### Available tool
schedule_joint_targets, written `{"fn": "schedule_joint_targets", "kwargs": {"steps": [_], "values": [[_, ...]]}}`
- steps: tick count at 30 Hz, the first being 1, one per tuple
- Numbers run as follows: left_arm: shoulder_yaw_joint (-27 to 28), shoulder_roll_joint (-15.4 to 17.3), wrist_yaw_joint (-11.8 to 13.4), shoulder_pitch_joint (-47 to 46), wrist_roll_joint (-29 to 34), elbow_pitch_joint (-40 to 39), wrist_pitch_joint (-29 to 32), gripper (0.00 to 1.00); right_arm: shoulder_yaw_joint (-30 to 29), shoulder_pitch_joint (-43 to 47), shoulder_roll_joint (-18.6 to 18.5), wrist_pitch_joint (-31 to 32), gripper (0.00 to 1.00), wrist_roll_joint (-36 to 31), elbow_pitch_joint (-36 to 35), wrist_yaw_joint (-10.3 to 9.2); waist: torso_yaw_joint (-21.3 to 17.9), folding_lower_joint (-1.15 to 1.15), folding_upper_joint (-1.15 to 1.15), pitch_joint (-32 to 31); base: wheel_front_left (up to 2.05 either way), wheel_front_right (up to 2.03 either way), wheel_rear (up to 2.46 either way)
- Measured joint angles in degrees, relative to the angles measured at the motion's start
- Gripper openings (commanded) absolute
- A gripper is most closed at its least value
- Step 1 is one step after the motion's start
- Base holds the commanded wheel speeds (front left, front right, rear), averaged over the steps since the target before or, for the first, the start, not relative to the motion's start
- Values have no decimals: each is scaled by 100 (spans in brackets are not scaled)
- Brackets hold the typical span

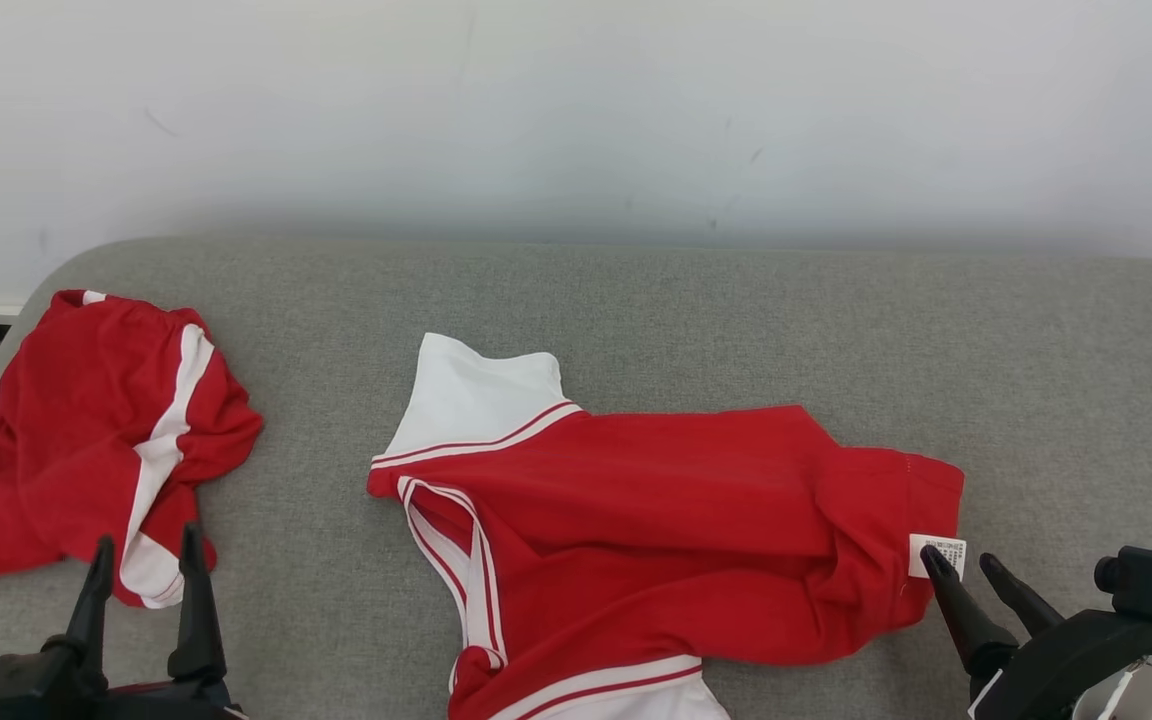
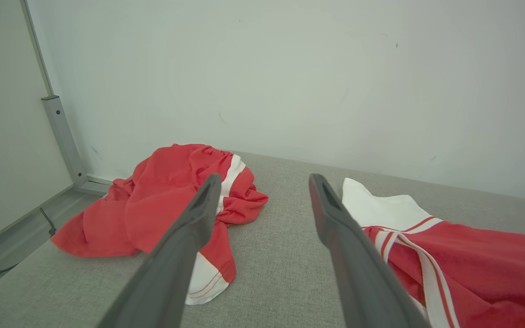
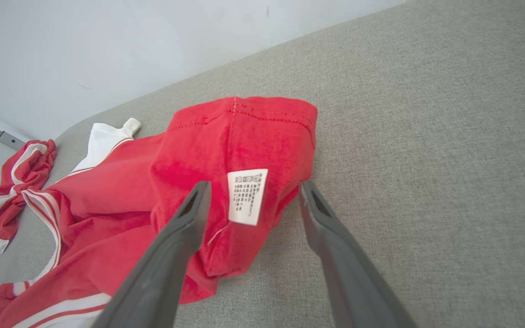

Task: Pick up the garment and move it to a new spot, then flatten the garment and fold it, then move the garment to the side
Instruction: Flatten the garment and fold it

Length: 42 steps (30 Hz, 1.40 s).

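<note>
The red garment (image 1: 676,500) with white sleeves lies in the middle of the grey tabletop (image 1: 836,320), crumpled and partly doubled over, so it is not yet flat. The right end effector (image 1: 956,556) stands wide at its hem corner, beside the white label (image 3: 246,196), and holds nothing. I judge this corner suits pulling the cloth smooth. The left end effector (image 1: 148,540), also wide and empty, hovers near another red garment (image 1: 86,440) at the left.

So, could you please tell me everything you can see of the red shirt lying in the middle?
The red shirt looks like knit jersey, with white, red-striped sleeves and trim. It lies crumpled and folded over on the grey padded surface, a white care label showing at its hem, where the open right end effector straddles it.
</note>
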Motion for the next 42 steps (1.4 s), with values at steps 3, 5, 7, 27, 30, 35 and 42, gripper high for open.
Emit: {"fn": "schedule_joint_targets", "kwargs": {"steps": [3, 5, 7, 27, 30, 35, 42], "values": [[-15, -14, -8, -15, 1, 8, 0, 100, -47, 25, 42, 79, 100, -14, -113, 0, -5, 0, 0, 16, 0, 0, 0], [-29, -30, -11, -37, 9, 13, 0, 100, -58, 23, 66, 122, 100, -14, -146, 0, 8, 0, 0, 26, 0, 0, 0], [-31, -45, -18, -46, 18, 21, 0, 100, -55, 9, 88, 146, 100, -13, -115, 0, 22, 0, 0, 39, 0, 0, 0], [27, -118, -81, -80, 53, 80, 0, 100, 320, -658, 16, -75, 11, -302, 683, 0, 114, 0, 0, 89, 0, 0, 0], [56, -120, -108, -86, 53, 96, 0, 100, 311, -646, -20, -105, 9, -316, 667, 0, 122, 0, 0, 109, 0, 0, 0], [85, -161, -111, -100, 70, 105, 0, 100, 321, -610, -53, -58, 0, -361, 586, 0, 99, 0, 0, 142, 0, 0, 0], [111, -187, -164, -105, 86, 124, 0, 100, 36, -456, 5, -135, 0, -159, 357, 0, 50, 0, 0, 154, 0, 0, 0]]}}
